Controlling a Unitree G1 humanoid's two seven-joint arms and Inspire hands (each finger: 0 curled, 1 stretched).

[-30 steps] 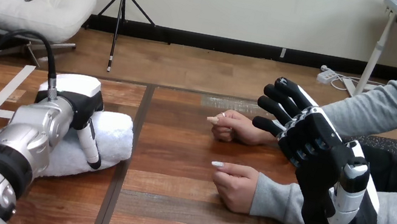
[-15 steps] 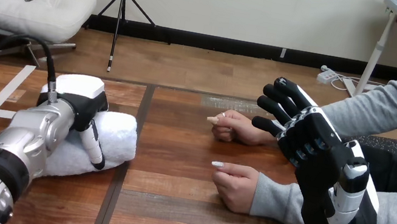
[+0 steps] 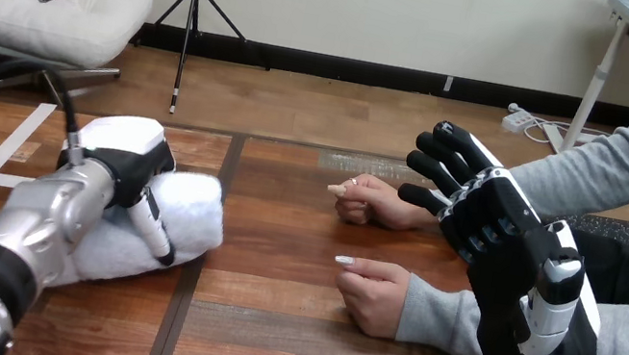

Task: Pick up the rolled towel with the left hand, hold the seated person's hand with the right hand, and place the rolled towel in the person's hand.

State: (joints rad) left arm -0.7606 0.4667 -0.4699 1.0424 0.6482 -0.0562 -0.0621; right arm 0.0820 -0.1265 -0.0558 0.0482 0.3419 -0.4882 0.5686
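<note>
On table (image 3: pixel 282 338) — one rolled towel (image 3: pixel 196 207), left hand (image 3: pixel 129 166) grasping it; right hand (image 3: pixel 498 231) released — person's two hands (image 3: pixel 380 201) (image 3: pixel 376 294) near.

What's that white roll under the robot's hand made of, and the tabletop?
The rolled towel looks like soft terry cloth: fuzzy, matte white surface, rounded edges. The table looks like wood planks or wood-look laminate: brown grain, visible seams, slight sheen; which, I can't tell.

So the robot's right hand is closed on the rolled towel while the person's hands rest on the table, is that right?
No, the head view shows the left hand closed on the rolled towel; the right hand is open. The rest holds.
</note>
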